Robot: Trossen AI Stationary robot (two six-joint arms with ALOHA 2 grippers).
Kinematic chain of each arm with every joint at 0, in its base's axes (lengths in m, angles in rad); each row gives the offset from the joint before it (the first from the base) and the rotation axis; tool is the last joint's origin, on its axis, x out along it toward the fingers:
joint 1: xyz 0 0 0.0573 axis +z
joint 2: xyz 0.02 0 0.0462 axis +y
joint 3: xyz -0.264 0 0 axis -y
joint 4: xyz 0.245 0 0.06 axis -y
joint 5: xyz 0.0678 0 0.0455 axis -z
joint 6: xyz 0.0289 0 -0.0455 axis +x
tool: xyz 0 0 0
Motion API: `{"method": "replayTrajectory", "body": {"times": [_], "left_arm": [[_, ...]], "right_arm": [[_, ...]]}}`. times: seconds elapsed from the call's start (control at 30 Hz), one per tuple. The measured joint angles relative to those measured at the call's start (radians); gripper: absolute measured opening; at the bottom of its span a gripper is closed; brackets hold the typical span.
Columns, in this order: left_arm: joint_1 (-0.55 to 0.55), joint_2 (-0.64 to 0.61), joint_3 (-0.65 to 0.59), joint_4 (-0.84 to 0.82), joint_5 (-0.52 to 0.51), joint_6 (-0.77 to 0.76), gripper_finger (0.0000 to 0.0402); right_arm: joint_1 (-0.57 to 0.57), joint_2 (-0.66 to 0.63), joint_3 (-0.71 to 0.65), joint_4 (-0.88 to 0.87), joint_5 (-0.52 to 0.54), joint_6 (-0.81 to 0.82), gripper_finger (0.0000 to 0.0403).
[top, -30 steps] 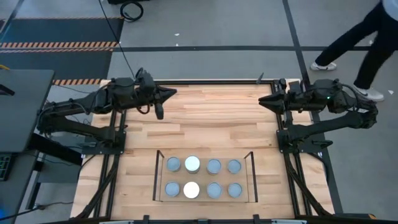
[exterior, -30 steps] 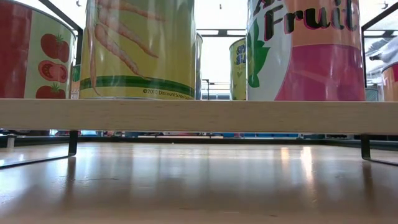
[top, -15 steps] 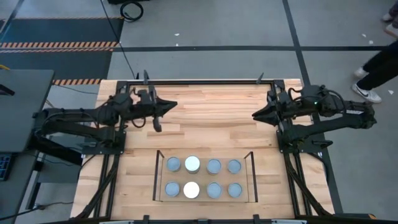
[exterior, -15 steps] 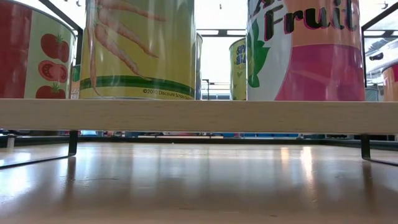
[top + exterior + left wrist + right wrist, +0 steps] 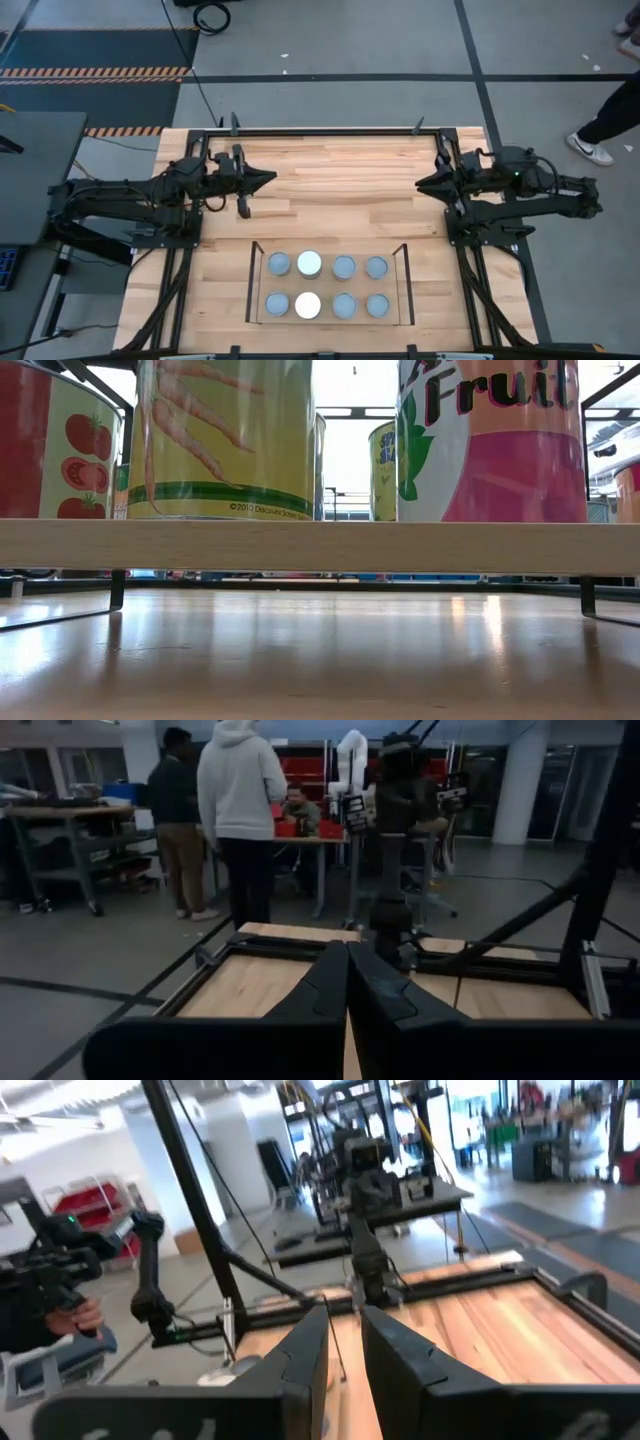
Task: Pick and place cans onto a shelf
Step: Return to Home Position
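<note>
8 cans (image 5: 343, 267) stand on the shelf (image 5: 325, 286) in 2 rows of 4, with round grey-blue tops, 2 whitish, and bright picture labels. They look rigid, smooth and probably weighty, best pinched across the side wall. Beyond the shelf, the left claw (image 5: 270, 177) is closed and the right claw (image 5: 420, 183) barely parted, both empty.

Free worktop (image 5: 340, 190), crowded shelf (image 5: 327, 283)
I have open boards beyond the shelf; eight cans (image 5: 310, 264) fill it (dark uprights (image 5: 249, 285) fence both short ends).
</note>
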Motion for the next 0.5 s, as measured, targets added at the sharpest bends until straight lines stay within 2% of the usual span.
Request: {"method": "replayTrajectory", "body": {"times": [0.2,0.5], "left_arm": [[0.007,-0.005,0.000,-0.044,-0.006,-0.026,0.0011],[0.013,-0.004,0.000,-0.116,0.016,-0.024,0.0011]], "right_arm": [[0.000,-0.130,-0.132,0.101,-0.002,0.020,0.0073],[0.000,-0.316,-0.227,0.141,-0.021,-0.018,0.0073]]}}
